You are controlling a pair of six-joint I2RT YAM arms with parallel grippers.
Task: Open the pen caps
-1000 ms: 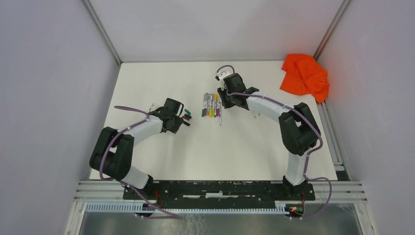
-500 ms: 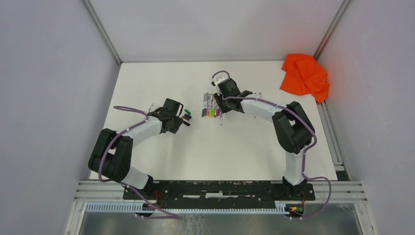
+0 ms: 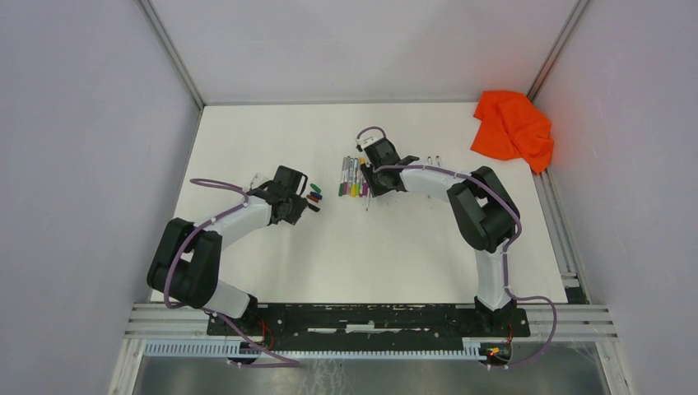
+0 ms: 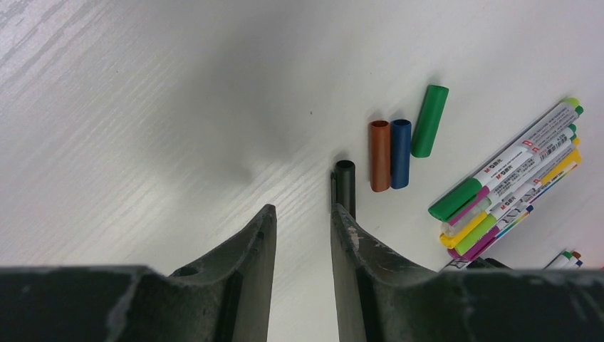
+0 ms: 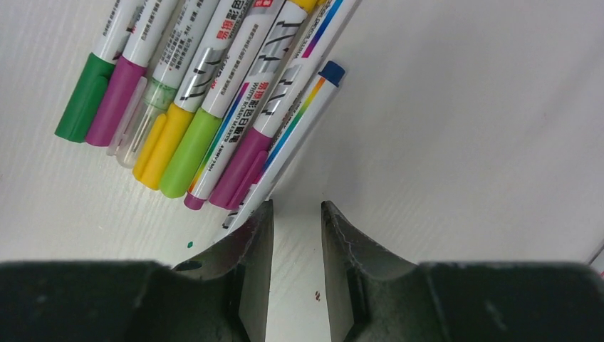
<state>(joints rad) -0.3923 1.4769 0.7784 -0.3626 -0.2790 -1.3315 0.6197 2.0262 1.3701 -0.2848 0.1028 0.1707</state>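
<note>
Several loose pen caps lie on the white table ahead of my left gripper (image 4: 303, 210): a black one (image 4: 345, 187) just past its right fingertip, then brown (image 4: 379, 155), blue (image 4: 400, 153) and green (image 4: 429, 120). That gripper is open, with only bare table between its fingers. The pens (image 5: 206, 92) lie side by side with green, magenta, yellow and lime caps on. A slim white pen with a blue tip (image 5: 299, 121) rests against the row. My right gripper (image 5: 295, 205) is open and empty, its left finger beside that slim pen's near end. From above, the right gripper (image 3: 368, 185) sits at the row's right side.
A crumpled orange cloth (image 3: 513, 125) lies at the back right corner. Two more pale pens (image 3: 434, 160) rest behind the right forearm. Grey walls close the table on three sides. Small ink specks (image 5: 317, 293) mark the table under the right gripper.
The right arm has moved slightly nearer, bringing its gripper down beside the pen row, and its jaws have widened a little. The left arm has stayed still.
</note>
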